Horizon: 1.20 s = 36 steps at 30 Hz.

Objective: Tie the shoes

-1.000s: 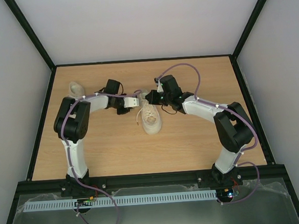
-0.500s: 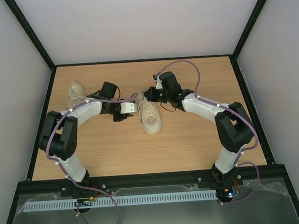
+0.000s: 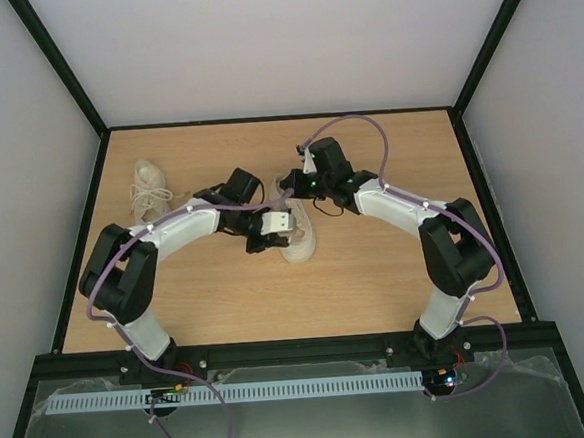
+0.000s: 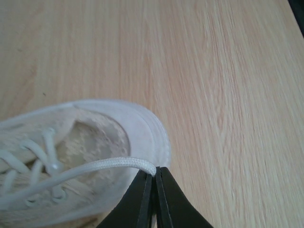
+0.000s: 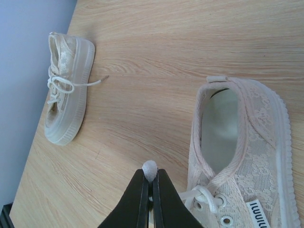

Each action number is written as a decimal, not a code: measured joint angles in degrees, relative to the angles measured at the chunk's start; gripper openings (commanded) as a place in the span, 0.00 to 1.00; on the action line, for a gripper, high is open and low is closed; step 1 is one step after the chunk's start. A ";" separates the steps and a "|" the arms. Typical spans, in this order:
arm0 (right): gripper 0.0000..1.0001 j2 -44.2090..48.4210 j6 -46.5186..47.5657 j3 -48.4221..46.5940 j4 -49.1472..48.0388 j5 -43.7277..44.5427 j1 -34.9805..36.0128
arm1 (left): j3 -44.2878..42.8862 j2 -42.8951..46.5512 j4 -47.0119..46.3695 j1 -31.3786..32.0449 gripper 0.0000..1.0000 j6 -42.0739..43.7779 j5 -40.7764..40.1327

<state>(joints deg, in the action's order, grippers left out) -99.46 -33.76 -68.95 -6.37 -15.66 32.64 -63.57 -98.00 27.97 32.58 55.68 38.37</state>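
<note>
One cream-white shoe point(image 3: 299, 237) lies mid-table, toe toward me; it also shows in the left wrist view point(image 4: 90, 156) and the right wrist view point(image 5: 247, 156). My left gripper point(image 3: 277, 225) is over its toe, shut on a white lace point(image 4: 95, 168) that runs back across the shoe. My right gripper point(image 3: 296, 184) is at the heel end, shut on the other lace end point(image 5: 150, 170). The second shoe point(image 3: 149, 185) lies at the far left, its laces knotted point(image 5: 66, 85).
The wooden table point(image 3: 375, 263) has black rails at its edges and grey walls around it. Both arms arch in over the middle shoe from either side.
My left gripper has swung right and nearer, from beside the shoe's heel end to over its toe, pulling its lace along. My right gripper has shifted slightly left and back.
</note>
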 measured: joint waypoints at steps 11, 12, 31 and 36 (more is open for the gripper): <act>0.01 -0.11 1.46 -1.03 2.49 -1.03 -1.25 | -2.34 -2.05 -13.03 2.36 0.04 -19.06 3.72; 0.01 -0.11 1.70 -1.11 2.64 -1.09 -1.40 | -2.34 -2.05 -15.19 2.58 0.05 -21.42 4.07; 0.01 -1.18 4.52 -4.07 5.95 -2.62 -3.50 | -2.93 -2.80 -28.59 3.69 0.53 -42.49 2.05; 0.01 -1.27 5.25 -4.17 6.88 -3.32 -3.21 | 0.72 -0.76 -29.70 3.78 0.66 -37.18 -1.64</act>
<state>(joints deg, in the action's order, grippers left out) -100.73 -28.51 -73.12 0.51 -18.98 29.43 -62.85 -98.76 -1.74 36.36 18.50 36.73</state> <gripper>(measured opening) 0.037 0.609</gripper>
